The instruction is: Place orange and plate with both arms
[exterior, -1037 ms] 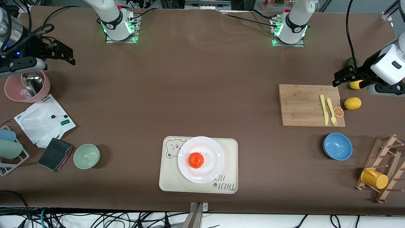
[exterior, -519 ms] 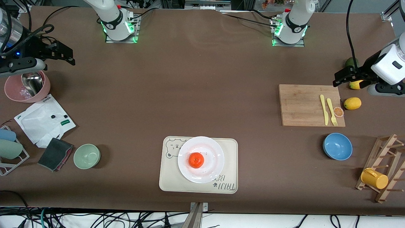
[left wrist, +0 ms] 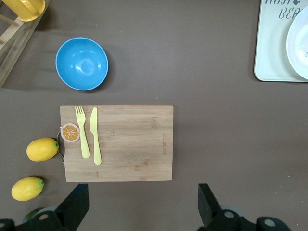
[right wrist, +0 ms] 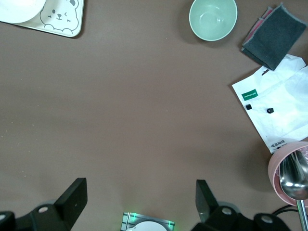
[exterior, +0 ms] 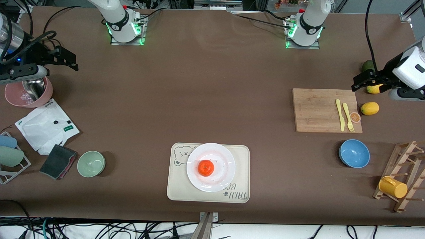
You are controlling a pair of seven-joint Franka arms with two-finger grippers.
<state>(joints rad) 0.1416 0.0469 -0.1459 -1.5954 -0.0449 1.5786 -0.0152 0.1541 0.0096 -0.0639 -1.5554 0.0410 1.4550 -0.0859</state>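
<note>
Left claw (exterior: 357,83) drifted slightly outward, both claws gape empty — orange (exterior: 206,167) sits stem-up on plate (exterior: 224,156), right claw (exterior: 71,63).

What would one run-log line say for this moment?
orange: on plate | plate: on beige tray | left gripper: open, empty, near cutting board | right gripper: open, empty, near pink bowl

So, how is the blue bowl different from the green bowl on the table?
The blue bowl looks larger and stands toward the left arm's end of the table, nearer the front camera than the cutting board. The green bowl looks smaller, is pale in colour, and stands toward the right arm's end, beside a dark cloth. Both stand upright and look empty.
</note>
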